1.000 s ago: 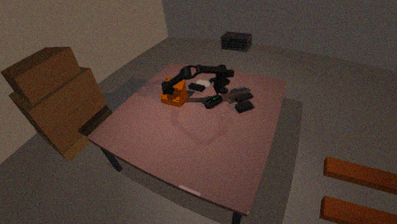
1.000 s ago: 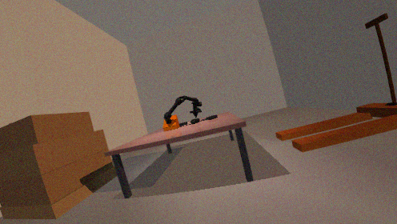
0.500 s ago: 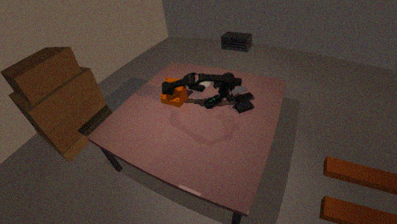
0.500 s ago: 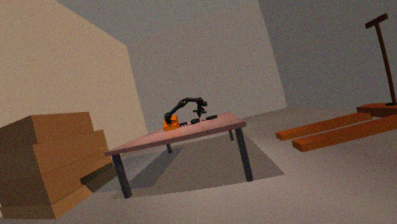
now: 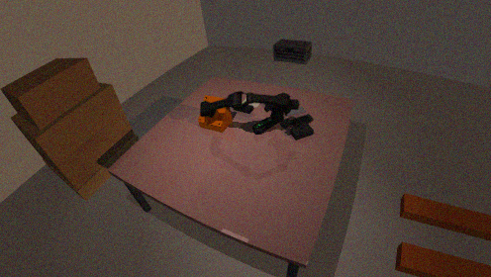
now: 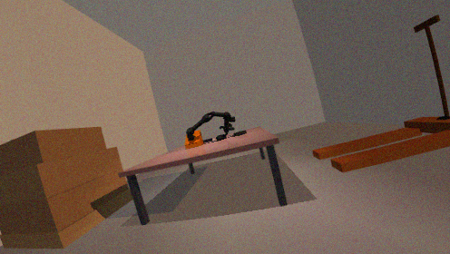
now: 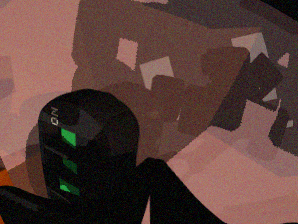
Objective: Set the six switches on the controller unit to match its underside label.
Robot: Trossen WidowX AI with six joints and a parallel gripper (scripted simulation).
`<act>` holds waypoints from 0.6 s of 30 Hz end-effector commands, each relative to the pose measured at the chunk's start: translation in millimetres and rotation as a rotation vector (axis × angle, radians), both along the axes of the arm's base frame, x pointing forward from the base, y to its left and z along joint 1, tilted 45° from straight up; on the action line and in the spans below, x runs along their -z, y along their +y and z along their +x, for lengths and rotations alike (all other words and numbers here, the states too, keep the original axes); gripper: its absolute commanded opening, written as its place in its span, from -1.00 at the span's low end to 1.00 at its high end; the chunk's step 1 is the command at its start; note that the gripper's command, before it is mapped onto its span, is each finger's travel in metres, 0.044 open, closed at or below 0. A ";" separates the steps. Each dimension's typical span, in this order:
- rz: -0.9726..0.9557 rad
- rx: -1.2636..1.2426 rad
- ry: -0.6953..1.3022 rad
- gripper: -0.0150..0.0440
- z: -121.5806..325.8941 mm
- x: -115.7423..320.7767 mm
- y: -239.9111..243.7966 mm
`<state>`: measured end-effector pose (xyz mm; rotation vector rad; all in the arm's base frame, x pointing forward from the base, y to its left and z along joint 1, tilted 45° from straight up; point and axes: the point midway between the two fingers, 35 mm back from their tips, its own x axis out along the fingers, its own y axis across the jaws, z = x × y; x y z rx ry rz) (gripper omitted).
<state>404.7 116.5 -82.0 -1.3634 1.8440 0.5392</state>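
The dark controller unit [image 5: 259, 130] [image 7: 112, 125] sits on the pink bench [image 5: 188, 163] [image 6: 159, 162], base down as far as can be seen. In the wrist view its rounded end shows "ON" lettering and three green rocker faces, the upper one [image 7: 69, 137] brightest. The other switches are hidden behind the fingers, and the underside label is out of sight. My gripper [image 7: 153, 165] is shut and empty, its tips near the unit's side edge in the wrist view. Whether they touch it cannot be told. In the top view the arm hangs over the unit's far end.
Two dark modules [image 5: 302, 131] [image 6: 240, 133] lie close together to the right of the unit. Another dark part [image 5: 245, 109] lies under the forearm. The orange arm base [image 5: 215, 119] [image 6: 193, 140] stands to the left. Pale pieces and shadows show in the wrist view.
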 end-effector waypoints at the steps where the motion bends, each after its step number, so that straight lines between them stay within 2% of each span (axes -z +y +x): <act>1: -0.003 -0.009 0.002 -0.49 0.8 4.7 -3.6; 18: -0.005 -0.009 0.002 -0.49 4.1 22.7 -21.5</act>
